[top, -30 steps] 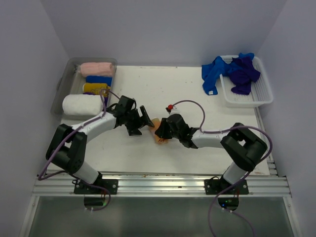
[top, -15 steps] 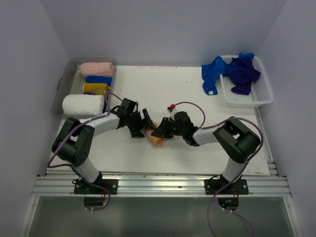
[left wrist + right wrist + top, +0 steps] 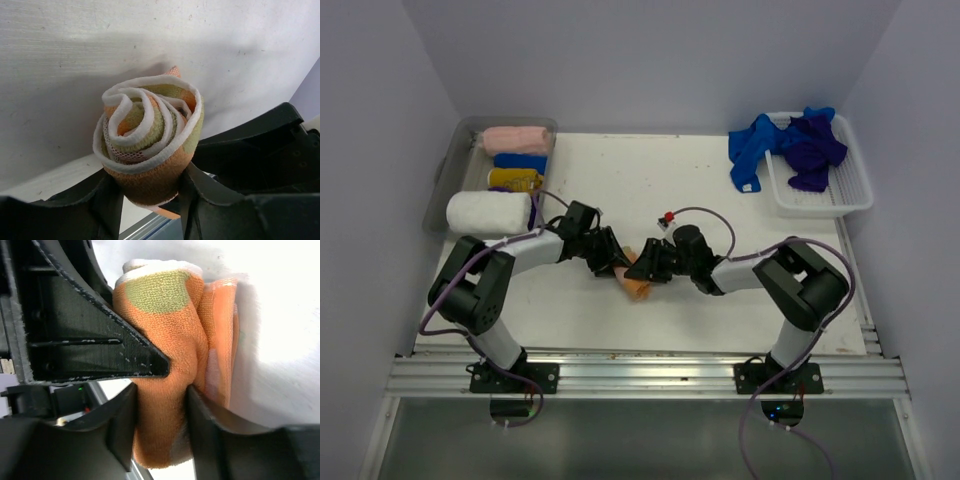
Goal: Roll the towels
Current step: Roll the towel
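Near the front middle of the tabletop (image 3: 720,190) the two arms meet nose to nose over the peach-orange towel (image 3: 150,135), which is already wound into a tight spiral with its white edging showing at the end. The left tool (image 3: 147,185) pinches the roll from both sides, and the right tool (image 3: 162,405) has cloth filling the gap between its fingers, both touching it. Gripping from opposite ends probably keeps the layers from springing loose while the roll passes from one arm to the other. At the far left a clear bin (image 3: 445,170) holds the finished rolls (image 3: 488,211) in white, yellow, blue and pink, likely where this one belongs. At the far right, a royal blue towel (image 3: 752,145) and a dark purple towel (image 3: 815,150) lie crumpled over the white lattice basket (image 3: 850,205), not yet rolled.
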`<state>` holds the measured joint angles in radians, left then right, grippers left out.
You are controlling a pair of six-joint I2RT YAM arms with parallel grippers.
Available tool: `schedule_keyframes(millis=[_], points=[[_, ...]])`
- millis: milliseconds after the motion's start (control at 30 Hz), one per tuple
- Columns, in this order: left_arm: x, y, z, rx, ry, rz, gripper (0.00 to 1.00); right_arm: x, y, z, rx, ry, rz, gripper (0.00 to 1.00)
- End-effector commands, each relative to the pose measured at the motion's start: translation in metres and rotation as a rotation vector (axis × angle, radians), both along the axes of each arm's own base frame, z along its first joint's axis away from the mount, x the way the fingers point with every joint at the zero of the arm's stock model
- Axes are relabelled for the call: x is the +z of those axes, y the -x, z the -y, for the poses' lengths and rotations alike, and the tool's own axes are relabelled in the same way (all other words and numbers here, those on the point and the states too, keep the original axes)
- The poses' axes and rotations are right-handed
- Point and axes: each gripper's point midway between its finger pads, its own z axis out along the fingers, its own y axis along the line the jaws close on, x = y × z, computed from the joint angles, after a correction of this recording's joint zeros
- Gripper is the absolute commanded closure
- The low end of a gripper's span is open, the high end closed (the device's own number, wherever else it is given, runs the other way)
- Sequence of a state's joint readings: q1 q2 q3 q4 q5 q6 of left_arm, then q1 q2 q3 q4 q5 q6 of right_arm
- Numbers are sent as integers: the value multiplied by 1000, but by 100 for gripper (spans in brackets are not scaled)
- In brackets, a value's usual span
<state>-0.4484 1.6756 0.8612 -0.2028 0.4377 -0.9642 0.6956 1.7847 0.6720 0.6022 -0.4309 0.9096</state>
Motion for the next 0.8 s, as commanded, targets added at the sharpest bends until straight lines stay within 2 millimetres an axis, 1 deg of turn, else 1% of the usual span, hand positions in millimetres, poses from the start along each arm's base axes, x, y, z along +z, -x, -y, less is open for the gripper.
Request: schedule_keyframes(millis=[0, 33, 67, 100, 133, 167, 200, 233, 267, 300, 333, 367, 400, 433, 467, 500, 533, 567, 600, 633, 700, 733, 767], points=[[-3, -2, -1, 9, -16, -4, 57, -17, 11, 27, -4, 219, 14, 50], [-2, -2, -1, 9, -18, -3, 62, -14, 9, 30, -2, 244, 43, 48], [-3, 0, -3, 10, -27, -16, 62, -6, 10, 37, -11, 272, 56, 45], [-1, -1, -2, 5, -28, -13, 62, -2, 9, 41, -17, 294, 74, 44], [-1, -1, -3, 8, -34, -13, 62, 3, 2, 45, -36, 337, 125, 42], [-1, 1, -5, 8, -41, -21, 62, 11, 5, 52, -38, 366, 141, 42], [-2, 1, -6, 4, -47, -22, 62, 16, 4, 54, -38, 390, 166, 41], [-1, 0, -6, 6, -52, -19, 62, 30, -5, 52, -59, 446, 261, 41], [-2, 1, -7, 6, -59, -29, 62, 30, 3, 59, -47, 521, 271, 40], [-3, 2, -8, 1, -65, -30, 62, 36, 2, 61, -53, 578, 319, 40], [-4, 2, -9, 3, -74, -37, 62, 52, 0, 52, -59, 633, 412, 39], [-5, 3, -9, 2, -78, -39, 62, 53, 4, 55, -49, 692, 438, 39], [-7, 3, -10, 1, -81, -44, 62, 53, 5, 52, -38, 735, 465, 39], [-8, 3, -9, -1, -82, -46, 62, 63, 10, 39, -6, 754, 523, 39], [-9, 4, -10, -1, -85, -53, 62, 65, 7, 45, -33, 828, 563, 39], [-10, 4, -10, -4, -89, -59, 62, 67, 8, 43, -25, 860, 590, 39], [-11, 5, -10, -6, -91, -64, 62, 68, 12, 32, 9, 894, 637, 39], [-11, 5, -10, -9, -90, -67, 61, 70, 10, 33, 1, 946, 671, 39], [-13, 5, -10, -10, -92, -70, 61, 71, 11, 29, 8, 975, 699, 39], [-13, 6, -10, -12, -95, -73, 61, 68, 16, 16, 56, 1010, 741, 39], [-12, 5, -11, -9, -98, -72, 61, 66, 18, 11, 73, 1073, 791, 39], [-12, 5, -11, -9, -99, -71, 61, 68, 23, 2, 105, 1086, 829, 39], [-13, 5, -11, -10, -102, -75, 60, 57, 24, -1, 125, 1122, 839, 39]])
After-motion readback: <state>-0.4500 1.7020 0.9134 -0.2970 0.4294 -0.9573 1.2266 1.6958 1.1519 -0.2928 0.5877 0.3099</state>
